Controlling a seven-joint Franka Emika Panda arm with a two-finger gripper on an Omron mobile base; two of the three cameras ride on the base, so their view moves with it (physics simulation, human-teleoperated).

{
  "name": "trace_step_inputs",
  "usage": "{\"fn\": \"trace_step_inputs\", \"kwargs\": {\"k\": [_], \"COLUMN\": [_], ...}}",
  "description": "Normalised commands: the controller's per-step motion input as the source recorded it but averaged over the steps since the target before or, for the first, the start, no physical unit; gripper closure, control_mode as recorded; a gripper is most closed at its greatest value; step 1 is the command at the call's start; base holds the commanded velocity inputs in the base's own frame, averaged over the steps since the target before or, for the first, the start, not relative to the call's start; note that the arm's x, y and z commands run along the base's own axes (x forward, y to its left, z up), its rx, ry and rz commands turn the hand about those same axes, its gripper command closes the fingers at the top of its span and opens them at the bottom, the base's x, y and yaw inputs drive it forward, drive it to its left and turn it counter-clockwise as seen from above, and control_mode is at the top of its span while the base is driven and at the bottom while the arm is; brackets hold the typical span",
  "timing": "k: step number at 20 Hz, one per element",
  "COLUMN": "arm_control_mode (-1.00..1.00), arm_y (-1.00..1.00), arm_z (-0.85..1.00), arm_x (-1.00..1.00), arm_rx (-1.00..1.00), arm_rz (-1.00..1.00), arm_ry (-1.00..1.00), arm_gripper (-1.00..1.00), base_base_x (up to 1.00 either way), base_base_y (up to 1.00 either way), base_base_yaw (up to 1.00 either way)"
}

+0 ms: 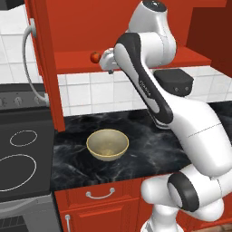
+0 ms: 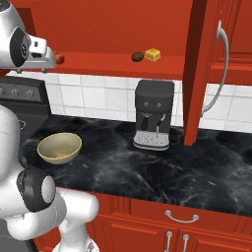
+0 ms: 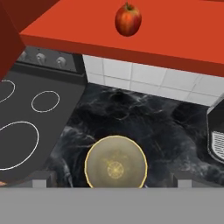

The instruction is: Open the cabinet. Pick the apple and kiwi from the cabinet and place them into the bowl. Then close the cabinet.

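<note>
The apple [image 3: 127,19] sits near the front edge of the open cabinet [image 1: 136,59] shelf, just beyond and above the gripper [image 1: 107,62]; its fingers' spacing cannot be told, and the bowl [image 3: 115,162] lies directly below

Two base cameras look forward and down from behind the arm, left and right. Both share the bowl [image 1: 107,144] on the black counter [image 2: 162,172] and the open cabinet [image 1: 136,59] shelf. The hand camera looks steeply down, bowl at lower centre.
</note>
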Motion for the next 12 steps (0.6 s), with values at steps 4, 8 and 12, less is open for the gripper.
{"fn": "trace_step_inputs", "kwargs": {"k": [4,8,12], "arm_control_mode": [-1.00,-1.00,-1.00], "arm_y": [0.03,0.11,0.10], "arm_z": [0.00,0.00,0.00], "arm_x": [0.19,0.36,0.42], "arm_rx": [0.00,0.00,0.00], "arm_rz": [-0.01,-0.03,-0.03], "arm_ry": [0.00,0.00,0.00], "arm_gripper": [-1.00,-1.00,-1.00], "base_base_x": [0.00,0.00,0.00], "base_base_y": [0.00,0.00,0.00], "base_base_yaw": [0.00,0.00,0.00]}}
